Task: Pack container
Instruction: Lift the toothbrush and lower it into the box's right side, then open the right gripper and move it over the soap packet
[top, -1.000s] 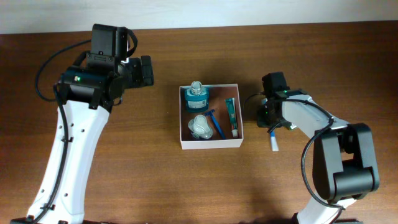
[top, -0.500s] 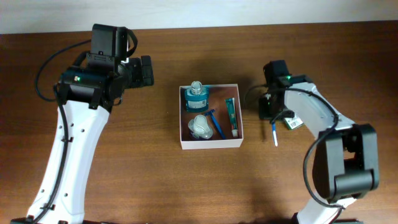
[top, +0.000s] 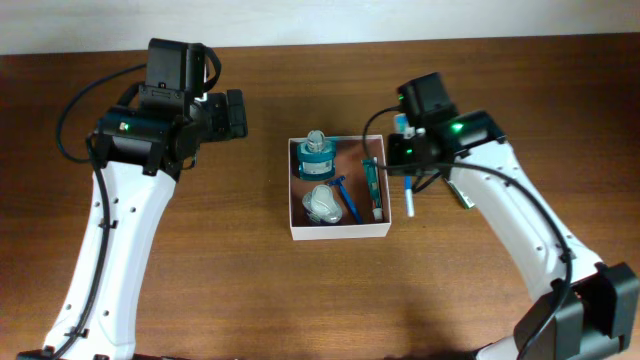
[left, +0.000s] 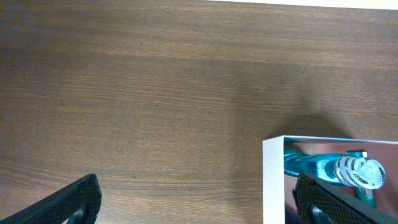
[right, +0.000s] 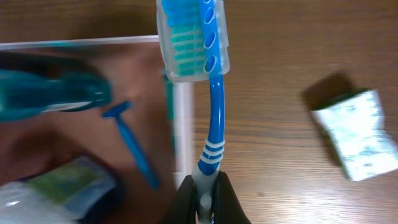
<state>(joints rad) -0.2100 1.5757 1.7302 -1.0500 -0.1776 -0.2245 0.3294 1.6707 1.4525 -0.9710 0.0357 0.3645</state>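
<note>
The container (top: 340, 229), a shallow white box with a brownish-pink inside, sits mid-table and shows in the left wrist view (left: 272, 180) and the right wrist view (right: 181, 118). It holds a teal bottle (top: 317, 155), a clear pouch (top: 321, 203), a blue razor (top: 349, 200) and a teal tube (top: 371, 188). My right gripper (right: 203, 193) is shut on a blue toothbrush (right: 211, 106) with a clear head cap, held just above the box's right wall (top: 408, 190). My left gripper (left: 199, 202) is open and empty, left of the box.
A small white and green packet (top: 463, 196) lies on the wooden table right of the box, under my right arm; it also shows in the right wrist view (right: 357, 134).
My right gripper has carried the toothbrush up and left from the table to the box's right wall. The left arm has not moved.
</note>
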